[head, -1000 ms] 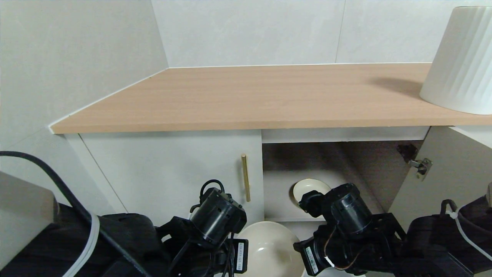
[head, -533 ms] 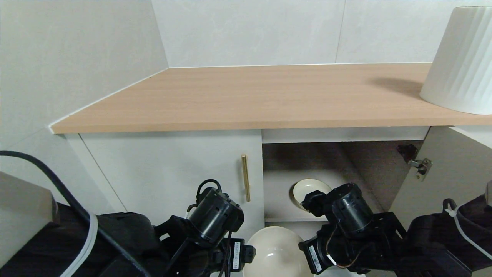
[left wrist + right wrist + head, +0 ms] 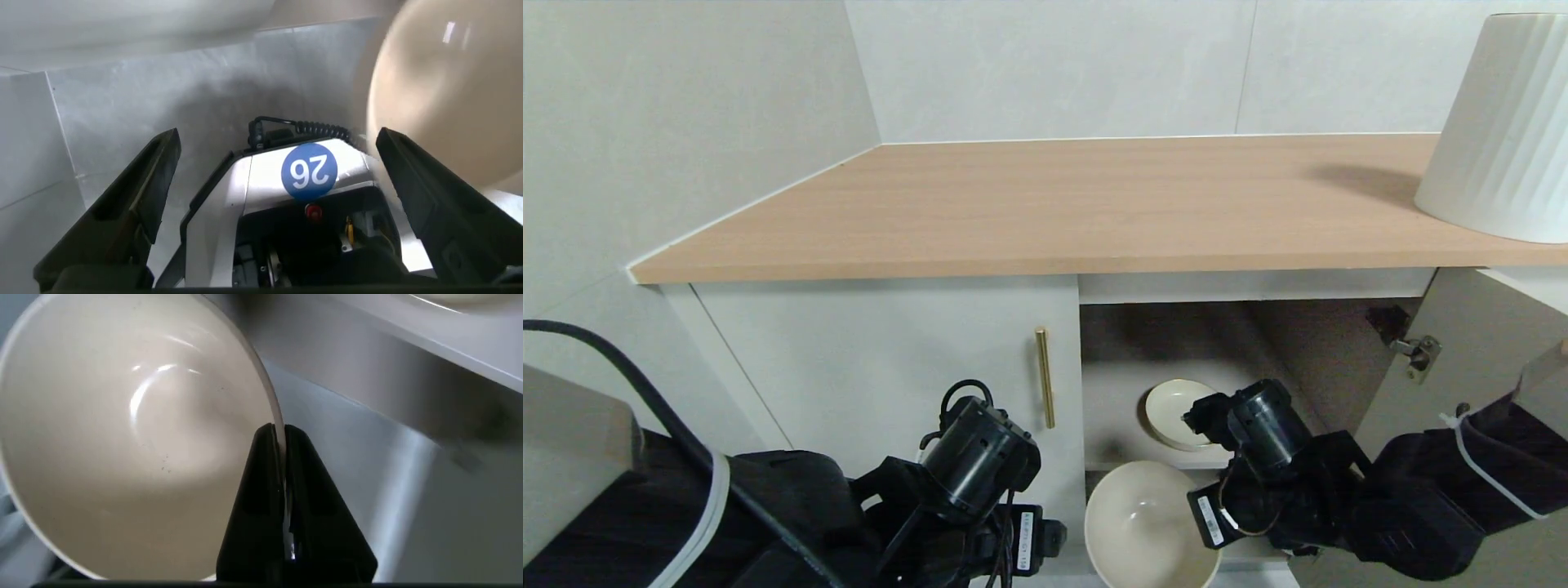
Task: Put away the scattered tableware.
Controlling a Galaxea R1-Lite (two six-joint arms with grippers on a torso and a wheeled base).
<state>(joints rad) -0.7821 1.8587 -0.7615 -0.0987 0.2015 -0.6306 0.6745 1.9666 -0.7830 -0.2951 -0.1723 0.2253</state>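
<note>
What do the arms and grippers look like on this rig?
Both are black. The left arm and right arm have round wrist housings with white labels. Black cloth covers the upper links, with a white tie on the right. The left gripper and right gripper have flat, tapered black fingers.

- Your right gripper (image 3: pixel 283 469) has both black fingers (image 3: pixel 260 498) pinching the rim of the bowl (image 3: pixel 139 433), one inside and one outside.
- You're looking straight into the bowl's glossy cream inside.
- Just past it runs a pale shelf edge (image 3: pixel 425 339), with grey panel below.
</note>
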